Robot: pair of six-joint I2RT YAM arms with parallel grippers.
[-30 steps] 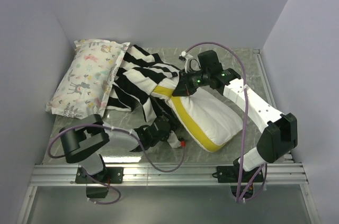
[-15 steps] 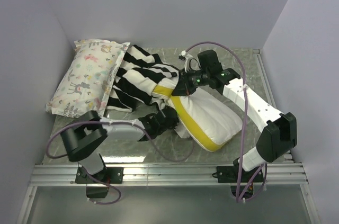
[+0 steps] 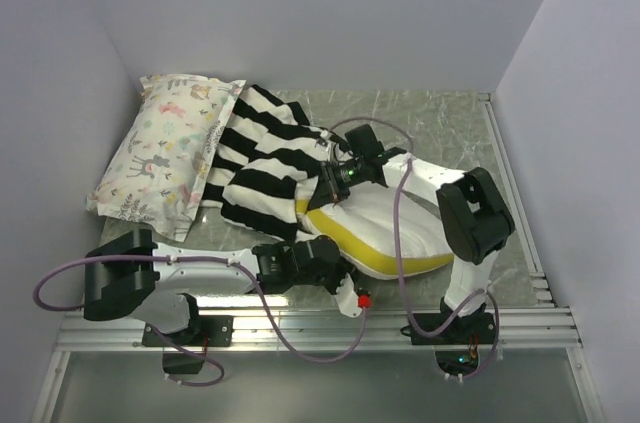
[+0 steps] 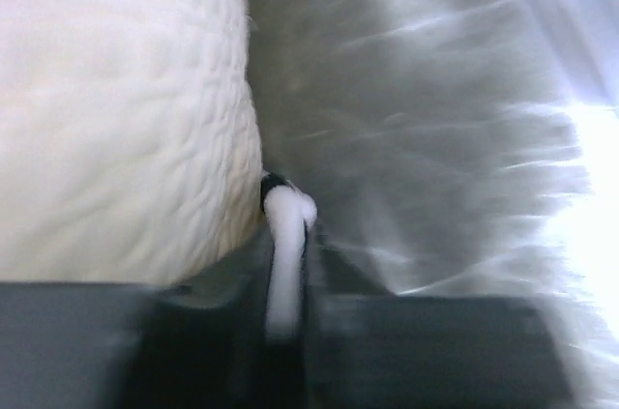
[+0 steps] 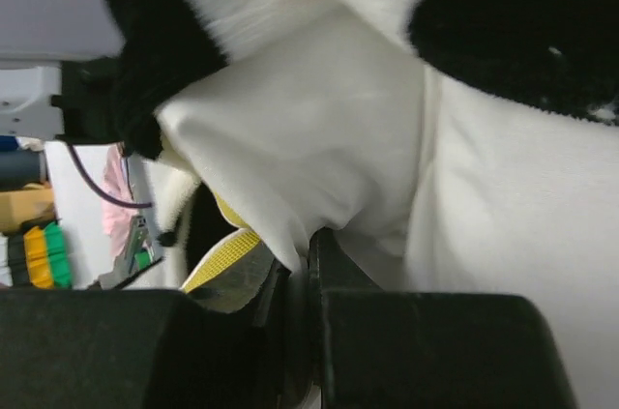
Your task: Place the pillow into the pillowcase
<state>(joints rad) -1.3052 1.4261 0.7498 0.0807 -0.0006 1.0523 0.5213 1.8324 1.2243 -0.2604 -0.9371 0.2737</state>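
— So, what's moved in the last second?

— In the top view the right gripper [image 3: 335,186] has drawn back toward 6 o'clock, taking the pillowcase [image 3: 262,158] mouth with it. The stripes lie beside the pillow's 10 o'clock end, where bare white and yellow still show.

— Is it clamped?

— Yes, the jaws are pinched tight on a white fold at the case's edge, as I read it.

— And the left gripper [image 3: 338,278]?

— It has swung down to the pillow's 7 o'clock edge. Its jaws are almost closed on a thin white sliver [image 4: 286,235] — whose fabric, I cannot tell.

— Where is the pillow [image 3: 390,223] itself?

— On the table, stretching toward 4 o'clock from the case, its yellow band [image 3: 380,261] fully exposed. Most of it is outside, so I'd judge the sleeving barely begun.
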